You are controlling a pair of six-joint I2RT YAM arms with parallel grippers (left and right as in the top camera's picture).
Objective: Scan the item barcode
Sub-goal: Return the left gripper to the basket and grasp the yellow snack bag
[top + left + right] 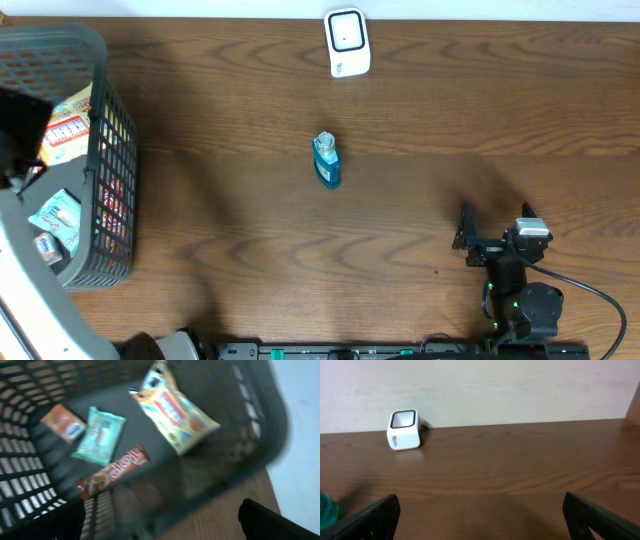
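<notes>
Dark brown wood covers the table [250, 240] seen from overhead, with a strip of pale wall [200, 8] along the far edge; a white scanner [347, 43] sits near that edge, and a small teal bottle [326, 160] stands by itself near the middle of the table, well apart from the scanner and from both arms. A grey mesh basket [112, 160] of packets stands at the left side; the left arm [20, 290] rises from the near left corner and reaches over the basket's open top. The right arm [530, 305] is folded low at the near right corner, and the right gripper [497, 222] points toward the far edge, jaws spread wide and holding nothing.

From the left wrist, the camera looks down into the basket and the picture is blurred; the left gripper [160, 527] shows only as two dark fingers in the bottom corners, far apart and holding nothing. On the basket floor lie a yellow bag [175, 410], a teal packet [100, 435], a brown bar [114, 471] and a small orange packet [62, 422].

From the right wrist, the view runs level across the table to the wall; the scanner stands far off to the left by the wall, and a sliver of the bottle shows at the left edge; both fingers sit wide apart in the bottom corners with bare table between them.
</notes>
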